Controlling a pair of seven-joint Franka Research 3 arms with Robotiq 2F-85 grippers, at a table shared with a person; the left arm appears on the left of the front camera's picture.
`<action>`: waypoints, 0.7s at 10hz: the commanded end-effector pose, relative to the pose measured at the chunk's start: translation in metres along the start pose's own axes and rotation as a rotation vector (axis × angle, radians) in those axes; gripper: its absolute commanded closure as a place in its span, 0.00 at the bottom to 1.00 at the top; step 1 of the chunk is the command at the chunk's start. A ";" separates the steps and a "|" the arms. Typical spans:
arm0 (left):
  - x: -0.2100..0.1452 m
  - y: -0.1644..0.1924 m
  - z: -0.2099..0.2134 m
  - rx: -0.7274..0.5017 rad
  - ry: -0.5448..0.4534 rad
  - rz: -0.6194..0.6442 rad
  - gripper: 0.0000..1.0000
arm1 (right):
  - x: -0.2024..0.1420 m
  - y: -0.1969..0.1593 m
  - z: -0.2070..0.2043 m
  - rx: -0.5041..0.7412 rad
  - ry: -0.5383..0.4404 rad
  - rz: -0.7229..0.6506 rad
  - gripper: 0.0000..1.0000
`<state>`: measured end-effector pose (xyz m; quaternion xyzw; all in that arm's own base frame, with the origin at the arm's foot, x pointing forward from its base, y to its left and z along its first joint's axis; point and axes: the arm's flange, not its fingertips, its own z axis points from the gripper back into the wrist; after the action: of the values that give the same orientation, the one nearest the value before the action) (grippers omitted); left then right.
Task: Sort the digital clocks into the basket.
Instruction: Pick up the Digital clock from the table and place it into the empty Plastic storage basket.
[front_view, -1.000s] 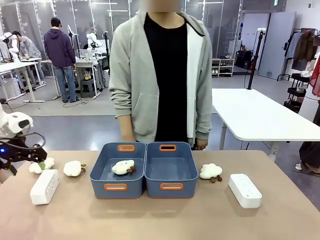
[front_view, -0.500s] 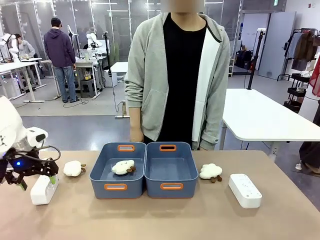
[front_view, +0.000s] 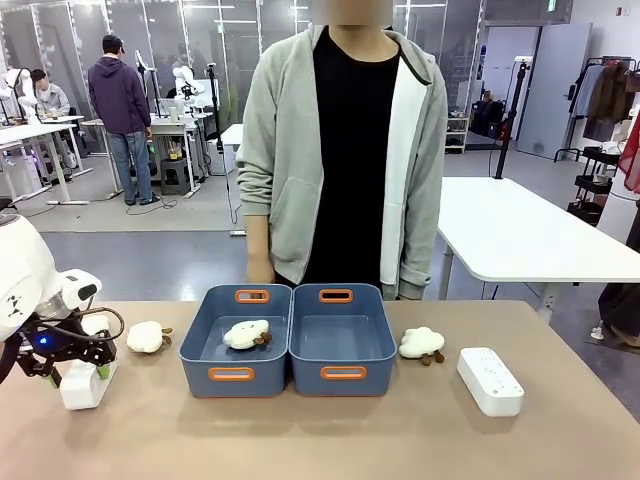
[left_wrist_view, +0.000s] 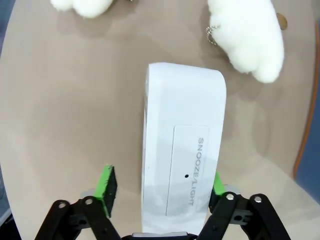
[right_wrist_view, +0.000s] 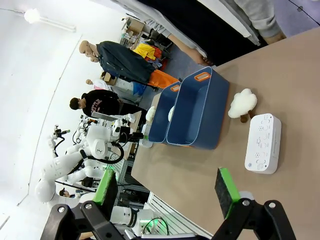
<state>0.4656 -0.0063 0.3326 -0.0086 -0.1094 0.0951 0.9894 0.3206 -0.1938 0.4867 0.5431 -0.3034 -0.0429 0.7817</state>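
Note:
One white digital clock (front_view: 78, 385) lies at the table's left end; in the left wrist view this clock (left_wrist_view: 182, 150) shows a "SNOOZE/LIGHT" label. My left gripper (front_view: 80, 368) (left_wrist_view: 162, 184) is closing and straddles its near end, a green pad on each side. The other digital clock (front_view: 490, 380) (right_wrist_view: 262, 143) lies at the right, untouched. Two blue baskets stand side by side in the middle: the left basket (front_view: 200, 345) holds a plush toy, the right basket (front_view: 383, 340) holds nothing. My right gripper (right_wrist_view: 165, 187) hangs open well above the table, far from both.
White plush toys lie beside the left clock (front_view: 148, 337) (left_wrist_view: 247, 37), inside the left basket (front_view: 246, 334) and right of the baskets (front_view: 421, 343). A person in a grey jacket (front_view: 345, 150) stands at the far edge behind the baskets. The table's left edge is close to my left gripper.
My left gripper has swung right and down from the table's left edge onto the left clock, and its fingers now straddle it. The person shifted sideways.

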 end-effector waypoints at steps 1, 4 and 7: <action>0.001 0.000 -0.003 0.026 -0.023 -0.012 0.80 | 0.000 0.001 0.001 0.007 0.001 0.013 0.00; 0.001 0.001 0.001 0.038 -0.026 -0.029 1.00 | 0.000 0.001 0.001 0.007 0.001 0.013 0.00; -0.001 0.003 0.007 0.014 -0.001 -0.032 1.00 | 0.000 0.001 0.001 0.007 0.001 0.013 0.00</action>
<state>0.4656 -0.0055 0.3335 -0.0016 -0.1112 0.0849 0.9902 0.3206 -0.1938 0.4867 0.5431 -0.3034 -0.0429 0.7817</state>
